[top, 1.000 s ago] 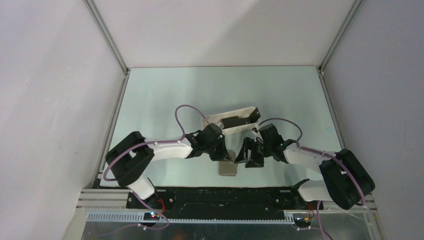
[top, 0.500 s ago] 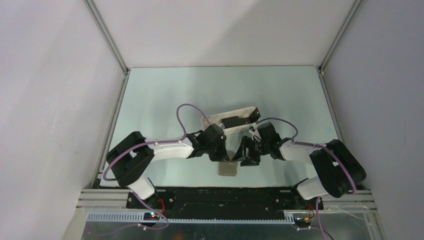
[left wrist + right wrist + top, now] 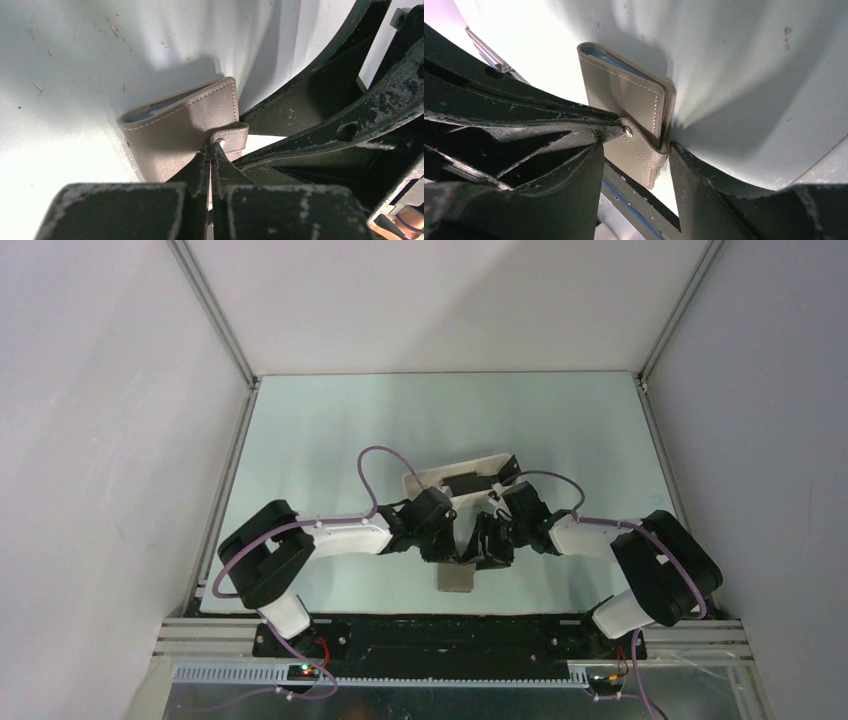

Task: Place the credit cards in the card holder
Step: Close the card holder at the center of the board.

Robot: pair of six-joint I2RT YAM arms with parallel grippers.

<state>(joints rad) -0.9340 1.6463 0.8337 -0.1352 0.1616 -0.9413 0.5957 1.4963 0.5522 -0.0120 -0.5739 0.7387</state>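
Pinching the closing tab (image 3: 231, 137) of the card holder (image 3: 182, 125), left end effector (image 3: 212, 149) is clamped shut, right end effector (image 3: 636, 155) straddles its edge half-open, just nearside of white tray (image 3: 428, 480) on worktop (image 3: 330, 440); likely light, floppy, best gripped at stitched rim.

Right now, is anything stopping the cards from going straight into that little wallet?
Yes. The card holder is folded shut, its tab wrapped over the opening edge. The left end effector, shut, touches the snap; the right end effector straddles that edge.
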